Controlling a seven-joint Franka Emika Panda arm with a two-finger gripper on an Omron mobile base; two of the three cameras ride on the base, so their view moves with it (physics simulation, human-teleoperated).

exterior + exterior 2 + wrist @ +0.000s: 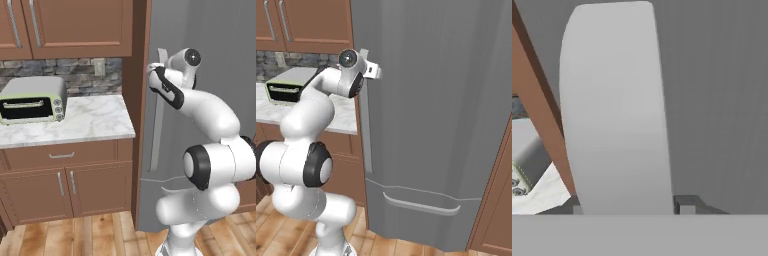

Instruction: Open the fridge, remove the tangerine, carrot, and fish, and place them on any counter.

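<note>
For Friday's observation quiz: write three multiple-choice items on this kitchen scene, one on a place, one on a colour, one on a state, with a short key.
1. Where is the gripper?
A. at the top of the fridge door handle
B. over the toaster oven
C. by a drawer

2. What colour is the fridge?
A. brown
B. grey
C. white

3. The fridge door is
A. wide open
B. removed
C. shut

Key: 1 A, the hand sits at the handle's upper end; 2 B, its front is flat grey; 3 C, no interior shows.
</note>
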